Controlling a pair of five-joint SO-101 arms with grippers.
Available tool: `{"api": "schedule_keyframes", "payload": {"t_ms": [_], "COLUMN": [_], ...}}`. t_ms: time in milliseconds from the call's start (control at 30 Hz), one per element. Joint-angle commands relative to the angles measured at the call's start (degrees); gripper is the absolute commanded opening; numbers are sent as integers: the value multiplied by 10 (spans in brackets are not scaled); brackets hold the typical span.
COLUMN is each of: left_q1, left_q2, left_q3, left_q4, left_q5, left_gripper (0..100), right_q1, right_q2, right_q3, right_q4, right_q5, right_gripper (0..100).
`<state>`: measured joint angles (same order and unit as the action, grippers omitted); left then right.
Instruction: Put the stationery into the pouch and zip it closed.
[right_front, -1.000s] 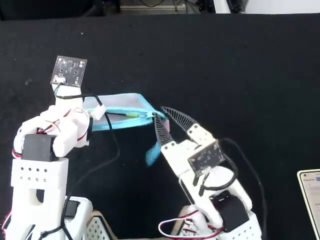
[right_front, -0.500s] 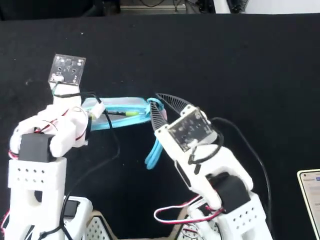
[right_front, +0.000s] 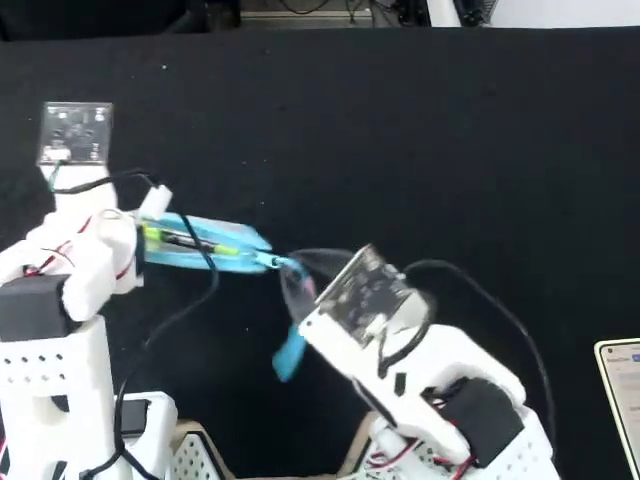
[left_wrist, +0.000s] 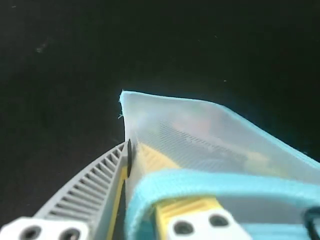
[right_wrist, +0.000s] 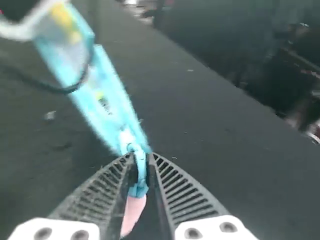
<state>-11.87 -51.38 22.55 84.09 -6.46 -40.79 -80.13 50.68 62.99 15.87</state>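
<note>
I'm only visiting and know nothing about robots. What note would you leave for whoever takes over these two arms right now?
Left gripper: shut on one end of the blue pouch.
Right gripper: shut on the blue tab at the pouch's other end; the pouch is stretched between the arms over the black table.
Done: a yellow-green pen lies inside.
Left: zip closure cannot be judged from here; check it, finish zipping if needed, release.

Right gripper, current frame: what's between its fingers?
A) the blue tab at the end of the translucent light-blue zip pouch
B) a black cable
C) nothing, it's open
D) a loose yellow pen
A: in the right wrist view the right gripper is shut on the blue tab at the end of the translucent light-blue zip pouch.
</note>
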Motion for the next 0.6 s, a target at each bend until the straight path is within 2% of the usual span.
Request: {"api": "schedule_keyframes", "payload": {"t_ms": [0, 200, 333, 433, 500, 567], "left_q1": [-18, -22, -22, -22, -22, -20], "left_q2": [-4, -9, -10, -7, -9, -10], "left_q3": [6, 15, 15, 15, 15, 15], "left_q4": [-17, -17, -15, -15, -16, -16], "left_q5": [-4, -5, -5, -5, -5, -4], "left_gripper": [30, 30, 30, 30, 30, 30], "right_q1": [-27, -29, -38, -86, -111, -105], "right_q2": [1, 0, 0, 0, 0, 0], "right_q3": [36, 78, 95, 131, 165, 201], "right_q4": [-36, -57, -55, -62, -96, -144], "right_q5": [-3, -7, -7, -7, -7, -7], "right_gripper": [28, 237, 247, 250, 250, 250]}}
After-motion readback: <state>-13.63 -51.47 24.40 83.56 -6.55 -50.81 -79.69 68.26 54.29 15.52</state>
